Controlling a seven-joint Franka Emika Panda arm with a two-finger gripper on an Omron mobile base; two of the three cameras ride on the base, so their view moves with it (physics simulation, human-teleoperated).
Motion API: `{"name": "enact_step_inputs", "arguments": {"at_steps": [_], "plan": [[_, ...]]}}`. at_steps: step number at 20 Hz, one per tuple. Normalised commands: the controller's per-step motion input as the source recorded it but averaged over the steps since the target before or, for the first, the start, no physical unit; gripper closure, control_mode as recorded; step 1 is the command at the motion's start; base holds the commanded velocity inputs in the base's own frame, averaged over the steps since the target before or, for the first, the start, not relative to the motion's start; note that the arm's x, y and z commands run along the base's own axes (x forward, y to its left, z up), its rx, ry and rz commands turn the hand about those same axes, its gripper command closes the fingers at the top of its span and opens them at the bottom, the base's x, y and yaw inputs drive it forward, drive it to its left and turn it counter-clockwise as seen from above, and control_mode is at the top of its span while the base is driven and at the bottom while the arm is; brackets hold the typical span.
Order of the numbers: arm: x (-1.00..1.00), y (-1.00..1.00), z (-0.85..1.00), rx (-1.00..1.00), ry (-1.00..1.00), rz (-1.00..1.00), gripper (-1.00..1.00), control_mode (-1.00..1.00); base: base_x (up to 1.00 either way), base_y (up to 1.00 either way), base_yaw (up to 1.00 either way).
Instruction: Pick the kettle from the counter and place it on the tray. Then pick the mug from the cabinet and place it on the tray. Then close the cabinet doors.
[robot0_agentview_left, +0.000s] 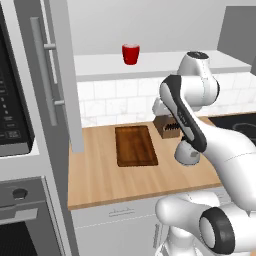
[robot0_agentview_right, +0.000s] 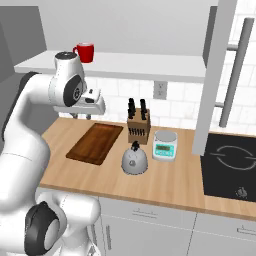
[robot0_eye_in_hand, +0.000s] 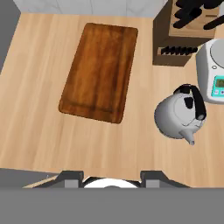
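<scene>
The silver-grey kettle (robot0_agentview_right: 134, 161) (robot0_eye_in_hand: 179, 116) stands on the wooden counter (robot0_agentview_right: 175, 182) in front of the knife block; in the left base view my arm half hides the kettle (robot0_agentview_left: 187, 153). To its left lies the dark brown tray (robot0_agentview_right: 96, 142) (robot0_agentview_left: 135, 145) (robot0_eye_in_hand: 99, 72), with nothing on it. My gripper (robot0_agentview_right: 81, 116) (robot0_eye_in_hand: 112, 177) hangs open high above the counter near the tray's edge, holding nothing. The red mug (robot0_agentview_left: 130, 53) (robot0_agentview_right: 85, 52) stands on the shelf of the grey cabinet (robot0_agentview_right: 130, 65). Both cabinet doors (robot0_agentview_left: 47, 75) (robot0_agentview_right: 220, 70) stand open.
A knife block (robot0_agentview_right: 138, 127) (robot0_eye_in_hand: 183, 35) and a white-teal scale (robot0_agentview_right: 165, 145) (robot0_eye_in_hand: 212, 74) stand behind and to the right of the kettle. A black cooktop (robot0_agentview_right: 230, 165) lies at the right. The oven column (robot0_agentview_left: 15, 125) rises at the left.
</scene>
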Motion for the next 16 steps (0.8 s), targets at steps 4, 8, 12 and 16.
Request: {"name": "enact_step_inputs", "arguments": {"at_steps": [4,8,12,16], "plan": [[-0.18,-0.40,-0.09,0.00,0.00,-0.07,-1.00,-1.00,0.00,0.00,0.00],[0.00,-1.00,-0.38,0.00,0.00,-0.19,-1.00,-1.00,0.00,0.00,0.00],[0.00,-0.96,-0.49,0.00,0.00,-0.13,-1.00,-1.00,0.00,0.00,0.00],[0.00,-0.36,-0.14,0.00,0.00,0.00,-1.00,-1.00,0.00,0.00,0.00]]}}
